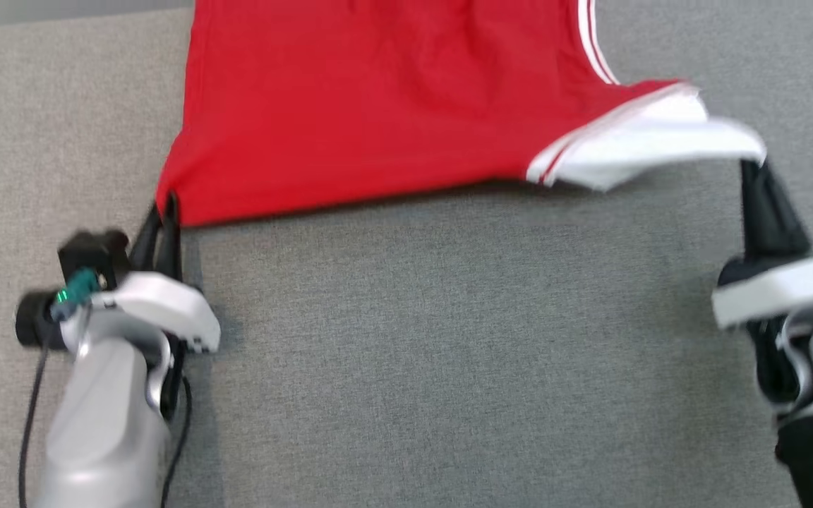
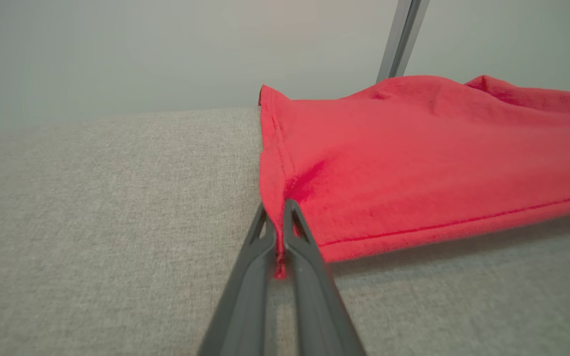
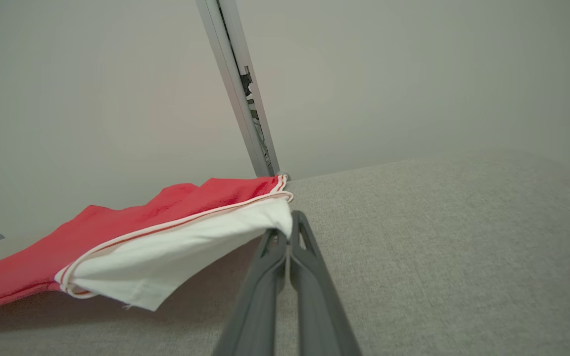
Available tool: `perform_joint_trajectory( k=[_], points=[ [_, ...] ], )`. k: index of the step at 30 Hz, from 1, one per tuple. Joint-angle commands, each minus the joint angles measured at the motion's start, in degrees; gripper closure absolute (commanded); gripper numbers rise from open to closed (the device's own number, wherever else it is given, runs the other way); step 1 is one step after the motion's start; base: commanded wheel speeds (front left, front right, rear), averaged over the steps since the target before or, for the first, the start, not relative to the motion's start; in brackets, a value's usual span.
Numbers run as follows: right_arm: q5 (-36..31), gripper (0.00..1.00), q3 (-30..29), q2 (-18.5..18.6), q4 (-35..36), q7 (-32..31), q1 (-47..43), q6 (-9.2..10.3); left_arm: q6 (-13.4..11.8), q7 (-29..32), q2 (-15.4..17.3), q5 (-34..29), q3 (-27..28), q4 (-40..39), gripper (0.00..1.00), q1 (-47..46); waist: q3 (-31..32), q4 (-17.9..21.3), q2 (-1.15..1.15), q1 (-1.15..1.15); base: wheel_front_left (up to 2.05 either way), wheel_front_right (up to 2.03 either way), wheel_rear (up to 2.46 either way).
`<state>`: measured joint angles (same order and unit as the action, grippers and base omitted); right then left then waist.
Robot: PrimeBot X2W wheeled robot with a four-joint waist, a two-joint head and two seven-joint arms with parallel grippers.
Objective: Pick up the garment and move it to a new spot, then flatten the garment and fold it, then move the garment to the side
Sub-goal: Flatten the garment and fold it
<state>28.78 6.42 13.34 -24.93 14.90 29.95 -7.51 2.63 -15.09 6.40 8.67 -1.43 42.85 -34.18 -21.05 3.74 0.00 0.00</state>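
The garment (image 1: pixel 378 106) is red with white trim and a white panel at its right corner, spread across the far half of the grey fabric surface. My left gripper (image 1: pixel 166 204) is shut on the garment's near-left red corner (image 2: pixel 279 247), which is pinched between the dark fingers (image 2: pixel 250 277). My right gripper (image 1: pixel 756 169) is shut on the near-right white corner (image 3: pixel 277 222), lifted a little off the surface. Between the two grips, the garment's near hem (image 2: pixel 438 227) hangs slightly above the cloth surface.
The grey fabric surface (image 1: pixel 449 339) stretches bare in front of the garment, between my two arms. A pale wall and a slanted metal post (image 3: pixel 238 89) stand behind the far edge.
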Motion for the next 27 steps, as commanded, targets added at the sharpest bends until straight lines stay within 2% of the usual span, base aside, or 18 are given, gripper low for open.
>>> perform_joint_trajectory(
  k=[1,7,17,27],
  points=[
    [0.73,1.0,0.17,0.12,0.02,0.39,-3.76,0.03,-0.61,-0.06,-0.12,0.01,0.96,-0.32,1.0,3.21,2.23,0.23,0.0,0.0,0.0,0.0,0.0],
    [1.43,1.0,0.58,-0.6,-0.82,0.39,-15.25,0.03,-1.03,-0.06,-2.16,0.17,2.78,-1.96,1.0,13.58,7.71,0.26,0.0,0.0,0.0,0.0,0.0],
    [0.17,1.0,0.01,-2.47,-2.73,0.39,-28.73,0.03,-1.32,-0.06,-3.17,0.72,3.64,-4.12,1.0,26.43,17.19,-0.22,0.0,0.0,0.0,0.0,0.0],
    [0.33,1.0,0.04,-1.93,-1.7,0.39,-39.14,0.03,-1.94,-0.07,-3.19,3.5,-0.49,-6.97,1.0,38.38,23.42,-1.98,0.0,0.0,0.0,0.0,0.0]
  ],
)
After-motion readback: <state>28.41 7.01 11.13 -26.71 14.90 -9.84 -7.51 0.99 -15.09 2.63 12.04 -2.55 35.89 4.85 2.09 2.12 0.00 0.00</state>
